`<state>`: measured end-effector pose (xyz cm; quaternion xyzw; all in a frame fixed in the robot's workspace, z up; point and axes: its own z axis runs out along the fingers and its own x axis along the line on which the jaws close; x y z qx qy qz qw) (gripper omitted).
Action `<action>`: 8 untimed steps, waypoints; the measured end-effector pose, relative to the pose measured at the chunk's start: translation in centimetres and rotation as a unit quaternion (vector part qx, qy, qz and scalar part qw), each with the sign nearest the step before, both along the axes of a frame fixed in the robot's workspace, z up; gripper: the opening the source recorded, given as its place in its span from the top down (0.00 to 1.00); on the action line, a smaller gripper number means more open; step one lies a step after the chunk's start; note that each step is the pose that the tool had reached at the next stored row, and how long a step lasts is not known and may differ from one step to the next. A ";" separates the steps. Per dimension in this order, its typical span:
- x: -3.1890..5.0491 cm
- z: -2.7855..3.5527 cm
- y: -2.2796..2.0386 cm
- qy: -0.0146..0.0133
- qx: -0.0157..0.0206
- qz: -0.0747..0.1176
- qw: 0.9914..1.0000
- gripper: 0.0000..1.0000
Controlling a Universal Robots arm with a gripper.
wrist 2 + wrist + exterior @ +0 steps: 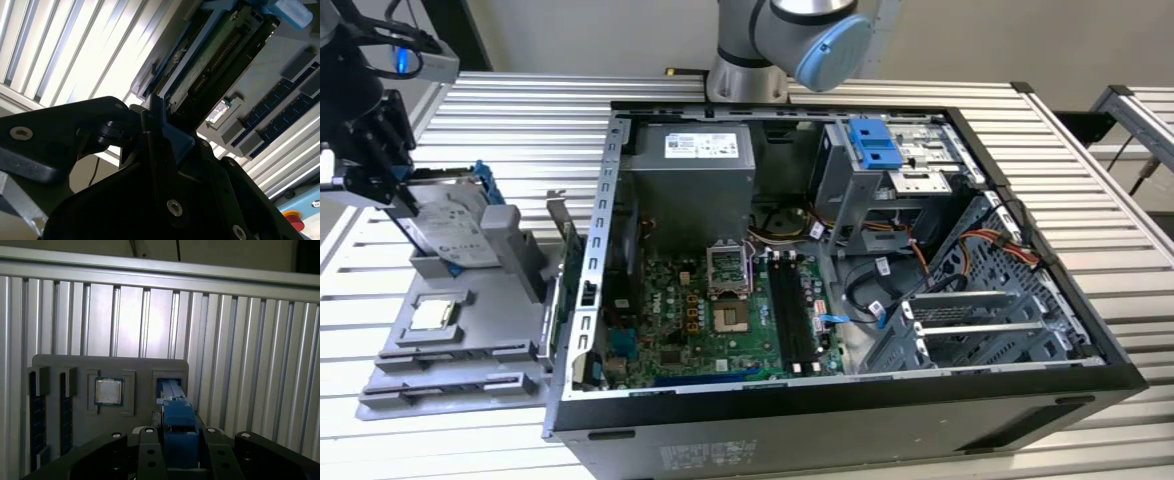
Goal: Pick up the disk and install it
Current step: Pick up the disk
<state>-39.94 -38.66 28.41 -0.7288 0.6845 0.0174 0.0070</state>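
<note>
At the exterior view's left, over the grey parts tray [454, 372], the gripper [380, 170] has hold of the disk [454, 225]. The first wrist view shows its black fingers [150, 442] pressed in from both sides on the disk's blue rail [177, 422], w/ no gap visible, so the grip looks firm. The disk stands on edge, tilted, lower end at or in its tray slot [170, 382]; can't tell if it's fully clear. In the second wrist view its edge w/ connector row [215, 55] runs away from the fingers.

Beside the slot sits the processor chip [109, 391], then memory sticks [37, 410], all on the same tray. Right beside the tray, across the exterior view's middle and right, the open PC case [607, 250] lies on the slatted table [494, 110], w/ a blue-fronted drive cage [874, 145] at its far end.

Step in hand, as I judge it: the pick-up. To do it well, draw straight along the slot, no twist, or the rail may bind & drag the tray. The grip is on plastic only, so go slow, esp. near the chip.
</note>
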 end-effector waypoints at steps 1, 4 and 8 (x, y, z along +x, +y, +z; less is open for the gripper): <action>0.00 0.00 0.00 0.000 0.000 0.000 1.000 1.00; 0.00 0.00 -0.01 0.000 0.000 0.000 1.000 1.00; 0.00 0.00 -0.01 0.000 0.000 0.000 1.000 1.00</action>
